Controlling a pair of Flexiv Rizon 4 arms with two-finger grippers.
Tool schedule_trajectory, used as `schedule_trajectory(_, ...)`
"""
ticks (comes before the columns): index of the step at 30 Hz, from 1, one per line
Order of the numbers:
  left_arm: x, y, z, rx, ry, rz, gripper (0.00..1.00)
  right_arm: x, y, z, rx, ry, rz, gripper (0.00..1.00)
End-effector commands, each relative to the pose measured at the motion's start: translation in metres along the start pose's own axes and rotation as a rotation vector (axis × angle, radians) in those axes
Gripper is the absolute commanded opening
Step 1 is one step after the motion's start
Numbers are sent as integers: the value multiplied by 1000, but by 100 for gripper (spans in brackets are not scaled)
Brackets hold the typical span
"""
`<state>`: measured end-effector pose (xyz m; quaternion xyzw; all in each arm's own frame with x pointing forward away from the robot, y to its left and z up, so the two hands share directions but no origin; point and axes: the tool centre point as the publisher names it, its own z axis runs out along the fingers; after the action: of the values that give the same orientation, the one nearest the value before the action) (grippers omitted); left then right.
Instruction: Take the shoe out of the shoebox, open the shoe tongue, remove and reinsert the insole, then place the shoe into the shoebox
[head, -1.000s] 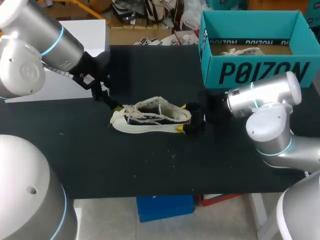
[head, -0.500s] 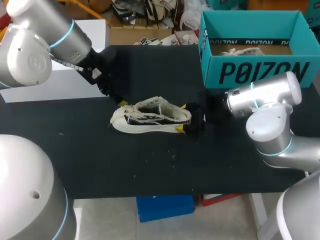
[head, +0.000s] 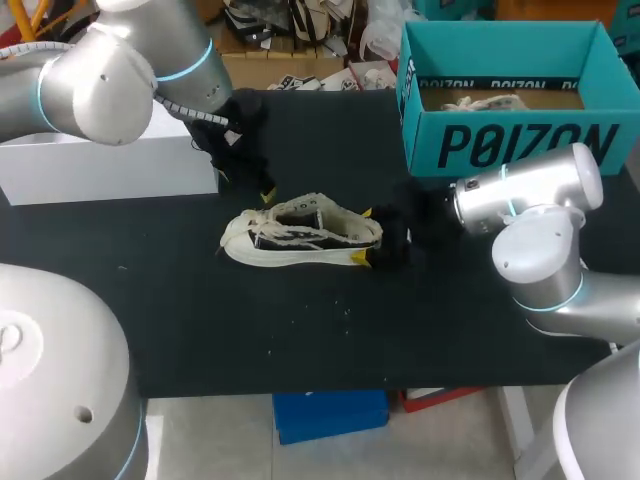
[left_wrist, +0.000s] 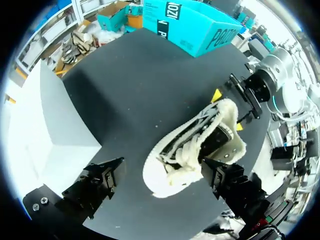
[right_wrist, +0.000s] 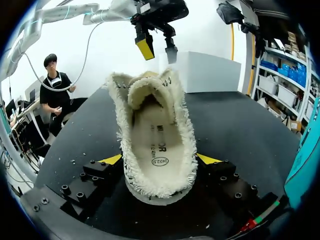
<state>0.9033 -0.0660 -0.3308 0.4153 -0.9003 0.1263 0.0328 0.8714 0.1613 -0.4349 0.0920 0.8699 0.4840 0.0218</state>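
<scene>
Cream low-top shoe (head: 300, 232) stands on its sole at the middle of the black table (head: 300, 330), toe to the left and heel to the right. It is outside the teal shoebox (head: 510, 140), which sits at the far right. My right gripper (head: 363, 235) pinches the heel, with one yellow tip against each side. My left gripper (head: 262, 193) hangs just far of the toe end, clear of the shoe, fingers spread and holding nothing. Insole (right_wrist: 157, 145) lies inside the shoe. White box (head: 110, 165) sits at the far left.
</scene>
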Motion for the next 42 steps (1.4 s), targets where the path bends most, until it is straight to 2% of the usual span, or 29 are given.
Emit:
schedule_trajectory(1, 5, -5, -3, -283, -183, -473, 100, 0, 0, 3, 3, -3, 2, 0)
schedule_trajectory(5, 5, -5, -3, -283, -183, -473, 100, 0, 0, 3, 3, -3, 2, 0)
schedule_trajectory(7, 10, -9, 0, -306, -261, -561, 100, 0, 0, 3, 3, -3, 2, 0)
schedule_trajectory(8, 12, -11, 0, -329, -237, -604, 100, 0, 0, 3, 3, -3, 2, 0)
schedule_trajectory(9, 17, -14, 0, -324, -297, -641, 100, 0, 0, 3, 3, -3, 2, 0)
schedule_trajectory(11, 23, -18, -1, -344, -299, -681, 100, 0, 0, 3, 3, -3, 2, 0)
schedule_trajectory(18, 39, -27, -1, -401, -370, -746, 100, 0, 0, 3, 3, -3, 2, 0)
schedule_trajectory(22, 45, -28, 1, -417, -445, -778, 100, 0, 0, 3, 3, -3, 2, 0)
schedule_trajectory(26, 53, -27, 4, -395, -522, -810, 100, 0, 0, 3, 3, -3, 2, 0)
schedule_trajectory(28, 58, -27, 5, -375, -513, -806, 100, 0, 0, 3, 3, -3, 2, 0)
schedule_trajectory(34, 73, -25, 6, -255, -522, -765, 100, 0, 0, 3, 3, -3, 2, 0)
schedule_trajectory(42, 84, -25, 9, -249, -504, -742, 100, 0, 0, 3, 3, -3, 2, 0)
